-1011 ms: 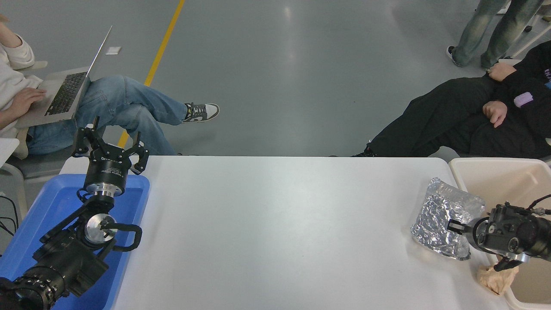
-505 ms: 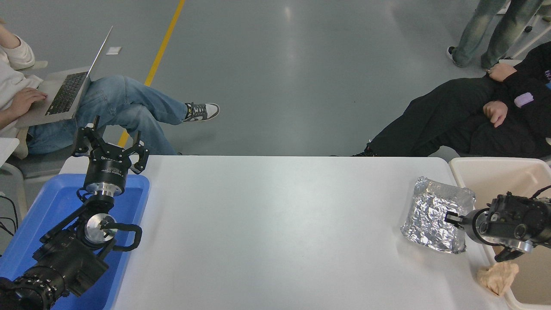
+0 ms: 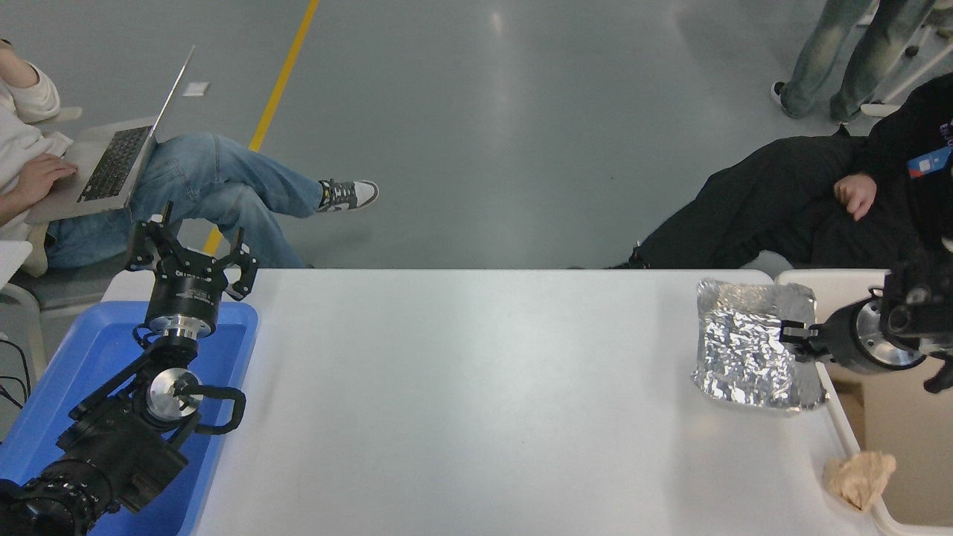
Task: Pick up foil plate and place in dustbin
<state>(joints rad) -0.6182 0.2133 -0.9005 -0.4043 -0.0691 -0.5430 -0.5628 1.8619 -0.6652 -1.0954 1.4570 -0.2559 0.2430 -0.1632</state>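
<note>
Lying wide and smooth under a grey glossy floor with a yellow line, the white bench (image 3: pixel 476 402), with seated people at the far side. Clamping the right rim of the crinkled silver foil plate (image 3: pixel 744 346) near the bench's right edge, beside the beige dustbin (image 3: pixel 856 417), the right gripper (image 3: pixel 795 339), its fingers partly hidden. Resting over a blue tray (image 3: pixel 67 372), fingers apart, the left gripper (image 3: pixel 190 257).
</note>
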